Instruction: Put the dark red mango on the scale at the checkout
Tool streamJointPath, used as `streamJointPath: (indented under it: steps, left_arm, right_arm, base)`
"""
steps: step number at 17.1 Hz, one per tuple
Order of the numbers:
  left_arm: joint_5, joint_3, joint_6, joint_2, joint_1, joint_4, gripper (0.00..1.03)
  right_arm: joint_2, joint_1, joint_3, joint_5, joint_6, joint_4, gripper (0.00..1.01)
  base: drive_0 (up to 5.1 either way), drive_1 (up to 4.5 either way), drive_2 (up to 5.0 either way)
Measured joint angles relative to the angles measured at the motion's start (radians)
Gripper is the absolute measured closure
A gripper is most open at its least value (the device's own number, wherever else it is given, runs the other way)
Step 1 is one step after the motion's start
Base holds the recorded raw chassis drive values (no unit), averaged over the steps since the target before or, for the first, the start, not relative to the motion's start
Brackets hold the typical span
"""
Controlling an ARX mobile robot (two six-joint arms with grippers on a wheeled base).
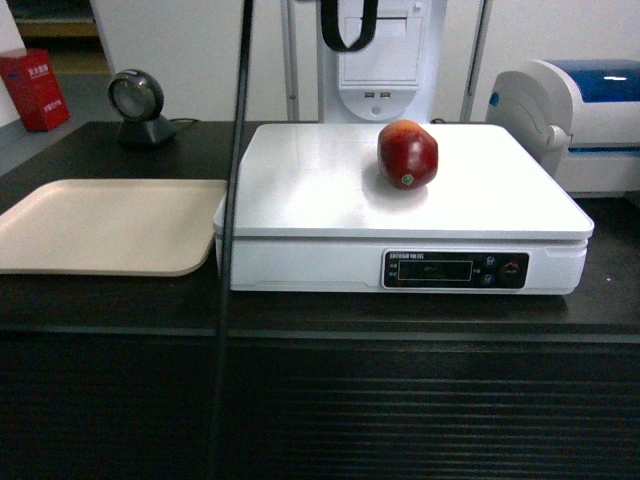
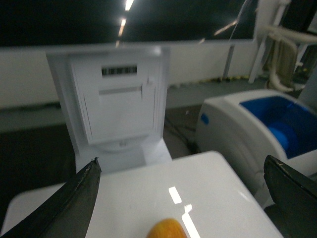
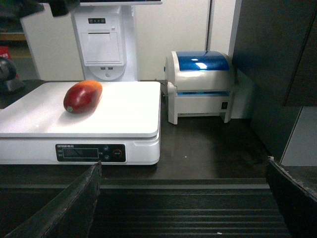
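We see the dark red mango (image 1: pixel 407 154) lying on the scale (image 1: pixel 300 190) atop the checkout (image 1: pixel 400 400). Our left gripper (image 2: pixel 181 198) spreads wide higher than and well back from the fruit, which peeks below between the fingers. Our right gripper (image 3: pixel 183 198) gapes wide too, holding nothing, well back from the scale, with the mango ahead to its left.

Deep red mango (image 1: pixel 407 153), yellow-orange at one end, green sticker. Glossy white scale (image 1: pixel 330 190) with dark display panel. Near-black ribbed counter (image 1: pixel 400 420). Beige tray (image 1: pixel 100 225) at nine o'clock.
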Motion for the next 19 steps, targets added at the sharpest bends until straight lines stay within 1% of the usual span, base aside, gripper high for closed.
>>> streamJointPath:
  steps: [1,3,4,5,7,8,9,10,11,13,14,15,18,19]
  left_arm:
    - [0.019,-0.071,0.042,-0.059,0.000,0.083,0.05]
    - [0.029,-0.203,0.093,-0.163,0.007,0.176,0.05]
    - [0.036,-0.269,0.103,-0.207,0.017,0.203,0.05]
    - [0.036,-0.308,0.104,-0.234,0.028,0.217,0.05]
    - [0.017,-0.396,0.108,-0.300,0.065,0.247,0.05]
    - [-0.031,-0.428,0.109,-0.344,0.078,0.212,0.08]
    - [-0.133,-0.495,0.102,-0.415,0.104,0.179,0.17]
    - [-0.181,-0.575,0.101,-0.476,0.123,0.206,0.24]
    - [-0.189,-0.655,0.100,-0.539,0.146,0.240,0.31]
    - [-0.159,-0.816,0.098,-0.659,0.199,0.320,0.47]
    - [-0.131,-0.937,0.098,-0.725,0.236,0.360,0.60]
    - [-0.101,-1.035,0.098,-0.761,0.260,0.383,0.71]
    - [-0.040,-1.202,0.098,-0.842,0.304,0.420,0.95]
    - [-0.014,-1.270,0.096,-0.908,0.334,0.447,1.01]
  right_arm:
    - [0.000,0.000,0.000,0.000,0.000,0.000,0.03]
    - [0.000,0.000,0.000,0.000,0.000,0.000,0.03]
    - [0.000,0.000,0.000,0.000,0.000,0.000,0.03]
    - [0.000,0.000,0.000,0.000,0.000,0.000,0.03]
    - [0.000,0.000,0.000,0.000,0.000,0.000,0.03]
    - [0.000,0.000,0.000,0.000,0.000,0.000,0.03]
    - [0.000,0.000,0.000,0.000,0.000,0.001,0.03]
    - [0.000,0.000,0.000,0.001,0.000,0.000,0.03]
    - [0.000,0.000,0.000,0.000,0.000,0.000,0.03]
    - [0.000,0.000,0.000,0.000,0.000,0.000,0.03]
    - [0.000,0.000,0.000,0.000,0.000,0.000,0.03]
    - [0.000,0.000,0.000,0.000,0.000,0.000,0.03]
    - [0.000,0.000,0.000,0.000,0.000,0.000,0.03]
    - [0.000,0.000,0.000,0.000,0.000,0.000,0.03]
  base:
    - [0.0,0.00,0.0]
    - [0.0,0.00,0.0]
    - [0.0,0.00,0.0]
    - [0.0,0.00,0.0]
    - [0.0,0.00,0.0]
    - [0.0,0.00,0.0]
    - [0.0,0.00,0.0]
    - [0.0,0.00,0.0]
    - [0.0,0.00,0.0]
    - [0.0,0.00,0.0]
    - [0.0,0.00,0.0]
    - [0.0,0.00,0.0]
    - [0.0,0.00,0.0]
    - [0.0,0.00,0.0]
